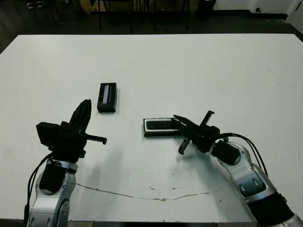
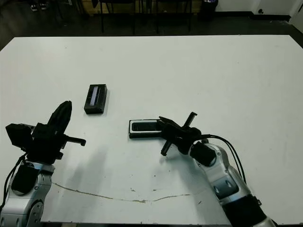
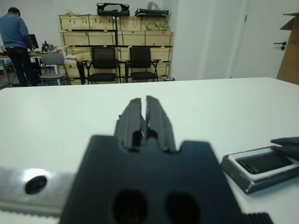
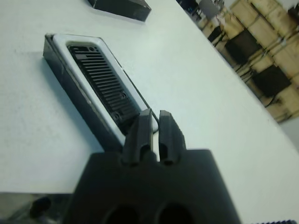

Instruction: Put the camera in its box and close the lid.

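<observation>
The box [image 1: 147,127], a shallow black tray with white lining, lies near the table's middle. The camera [image 4: 100,79], a black bar with a ribbed face, lies inside it. My right gripper [image 1: 177,119] is shut, its fingertips [image 4: 145,122] over the box's right end; I cannot tell whether they touch the camera. The lid [image 1: 107,97], a black slab with a pale stripe, lies flat to the left of the box and farther back, apart from it. My left gripper [image 1: 86,105] is shut and holds nothing, raised above the table just in front of the lid.
The white table [image 1: 199,71] has a thin crack line [image 1: 142,195] near its front edge. Beyond the table stand black chairs [image 3: 121,63] and wooden crates, and a person [image 3: 16,39] stands far off.
</observation>
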Motion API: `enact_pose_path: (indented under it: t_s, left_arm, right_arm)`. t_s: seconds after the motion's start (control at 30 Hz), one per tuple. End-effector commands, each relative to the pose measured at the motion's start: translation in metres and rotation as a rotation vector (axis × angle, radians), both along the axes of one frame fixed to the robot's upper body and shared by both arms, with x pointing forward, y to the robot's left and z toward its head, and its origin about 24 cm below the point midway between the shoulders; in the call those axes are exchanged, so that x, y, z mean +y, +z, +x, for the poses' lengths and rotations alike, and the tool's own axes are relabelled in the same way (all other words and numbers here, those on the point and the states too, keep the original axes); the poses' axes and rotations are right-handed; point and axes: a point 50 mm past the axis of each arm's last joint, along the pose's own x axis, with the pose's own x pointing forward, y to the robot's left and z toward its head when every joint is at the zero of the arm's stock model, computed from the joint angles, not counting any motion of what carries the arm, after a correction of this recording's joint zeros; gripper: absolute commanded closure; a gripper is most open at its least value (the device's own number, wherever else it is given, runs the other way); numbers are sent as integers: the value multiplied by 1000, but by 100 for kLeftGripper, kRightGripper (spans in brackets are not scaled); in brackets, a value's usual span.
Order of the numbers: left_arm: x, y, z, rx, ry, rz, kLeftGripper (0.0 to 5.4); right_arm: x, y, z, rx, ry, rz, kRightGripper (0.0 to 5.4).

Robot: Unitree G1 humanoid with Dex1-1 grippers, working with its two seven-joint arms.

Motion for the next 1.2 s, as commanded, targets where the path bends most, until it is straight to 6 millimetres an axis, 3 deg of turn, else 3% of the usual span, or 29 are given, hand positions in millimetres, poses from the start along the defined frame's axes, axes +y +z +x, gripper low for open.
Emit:
enact_pose_path:
  t_s: [0.03,0.2,0.3,0.63,0.83,1.03,1.2]
  left_arm:
    - [6,-2,0,12,12,21,540]
    - [10,6,1,-13,7,37,540]
    - [11,12,1,-29,-1,52,540]
    - [14,48,4,-90,-19,129,540]
    - [10,70,21,-46,106,197,540]
    - [-2,79,54,103,146,277,460]
    - [-18,72,80,281,113,333,369]
  right_arm:
    - [-22,-21,-9,258,-71,82,539]
    - [-32,-5,-15,449,-58,275,539]
    - [-31,14,-24,453,-33,354,539]
    - [-44,64,-32,186,-195,614,539]
    - [-54,82,-30,51,-277,617,539]
    - [-61,98,-15,-97,-260,637,540]
    - [-62,99,-7,-140,-239,604,540]
